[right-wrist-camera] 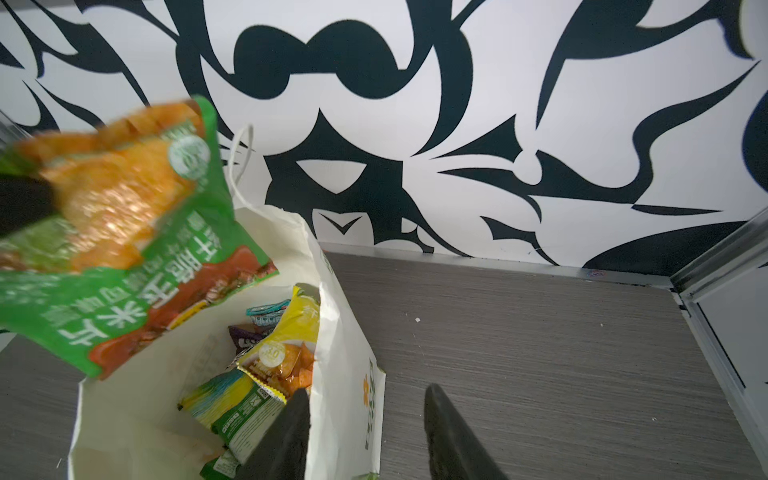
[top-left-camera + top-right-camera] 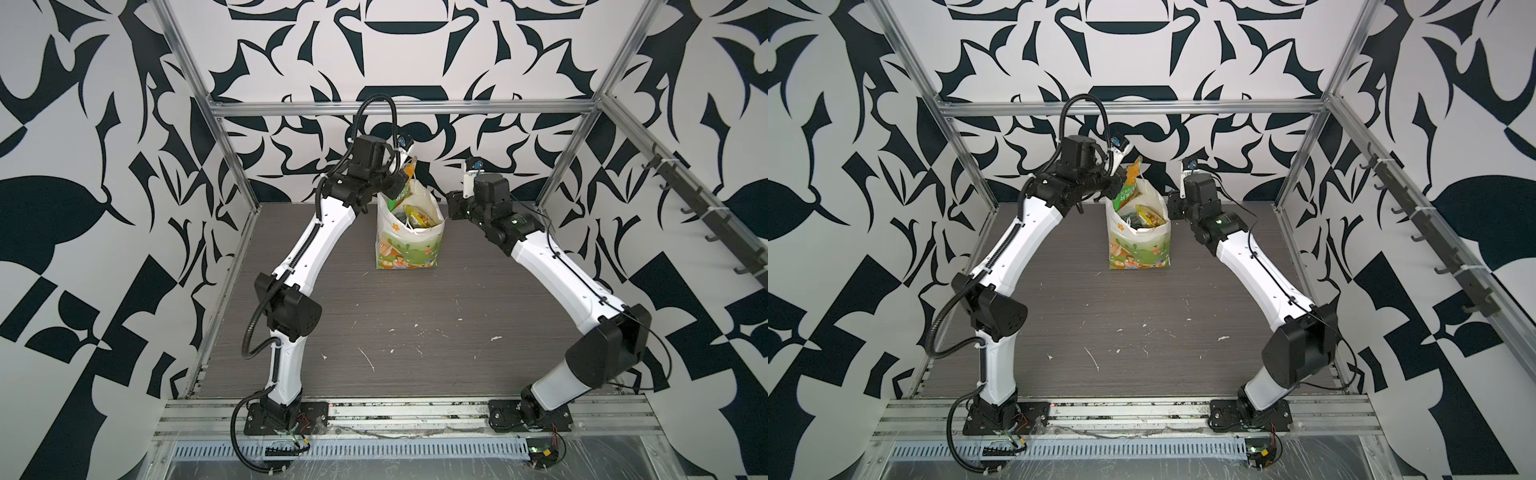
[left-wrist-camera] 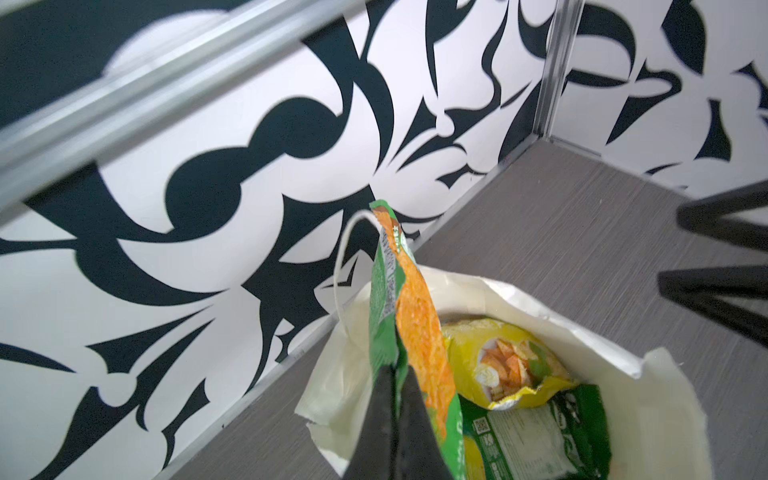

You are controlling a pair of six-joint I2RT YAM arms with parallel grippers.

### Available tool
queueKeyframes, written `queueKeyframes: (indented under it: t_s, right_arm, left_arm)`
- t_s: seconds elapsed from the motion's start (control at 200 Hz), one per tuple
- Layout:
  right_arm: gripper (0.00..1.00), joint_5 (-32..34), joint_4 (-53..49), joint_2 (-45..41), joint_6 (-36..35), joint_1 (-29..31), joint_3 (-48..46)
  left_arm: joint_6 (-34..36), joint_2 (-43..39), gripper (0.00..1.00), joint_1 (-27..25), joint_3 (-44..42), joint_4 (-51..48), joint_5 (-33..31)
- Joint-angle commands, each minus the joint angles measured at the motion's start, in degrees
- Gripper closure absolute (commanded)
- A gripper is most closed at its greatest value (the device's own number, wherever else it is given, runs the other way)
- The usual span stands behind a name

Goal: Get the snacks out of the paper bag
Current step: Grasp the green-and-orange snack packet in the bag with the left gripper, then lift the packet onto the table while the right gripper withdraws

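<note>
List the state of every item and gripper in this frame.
paper bag: upright on table, mouth open.
green packet: held up over bag's mouth.
yellow packet: lying inside bag.
left gripper: jaws shut on green packet.
right gripper: jaws open, just right of bag.

One paper bag (image 2: 409, 249), at least five snack packets (image 1: 286, 332) showing, and two robot arms (image 2: 332, 224).

The packet (image 3: 417, 328) is green and orange, the paper bag (image 2: 409, 253) white with green prints.
</note>
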Motion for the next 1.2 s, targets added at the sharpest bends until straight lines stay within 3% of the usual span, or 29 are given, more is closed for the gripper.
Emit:
queueKeyframes:
  t_s: [0.0,0.135,0.26,0.45,0.625,0.715,0.8,0.875,0.95,1.195]
  right_arm:
    - [0.51,1.7,8.9,-4.6,0.5,-0.2,-3.2]
    - [0.52,1.7,10.3,-7.0,0.0,-0.2,-6.6]
    - [0.51,1.7,13.1,-10.4,-1.5,-0.2,-11.8]
    - [0.50,-2.6,17.6,-15.3,-4.5,-0.2,-19.4]
    - [0.49,-2.6,20.8,-17.6,-6.1,-0.3,-23.1]
    - [0.49,-3.4,22.3,-18.6,-6.3,-0.2,-25.1]
    - [0.49,-3.6,23.0,-19.4,-5.6,-0.2,-26.7]
    - [0.49,-3.4,23.2,-19.9,-4.8,-0.2,-27.8]
    - [0.49,-3.3,23.3,-20.1,-3.8,-0.2,-28.4]
    - [0.49,-4.5,22.4,-20.1,-2.5,-0.3,-27.9]
  left_arm:
    - [-2.0,-3.5,1.00,-0.2,-2.5,2.2,1.5]
    - [-4.6,-7.3,1.00,-0.2,-6.2,5.3,0.7]
    - [-8.9,-13.0,1.00,0.1,-11.7,8.9,-4.2]
    - [-19.3,-28.0,1.00,4.0,-31.4,19.8,-9.1]
    - [-32.6,-40.0,1.00,15.3,-50.7,28.0,-3.1]
    - [-39.8,-44.5,1.00,23.2,-61.0,34.2,6.0]
    - [-46.9,-44.3,1.00,29.9,-67.8,38.4,13.7]
    - [-47.4,-40.4,1.00,31.2,-70.1,39.3,19.7]
    - [-45.7,-37.2,1.00,31.3,-70.8,36.3,19.8]
    - [-44.1,-29.2,1.00,31.3,-74.4,40.3,17.3]
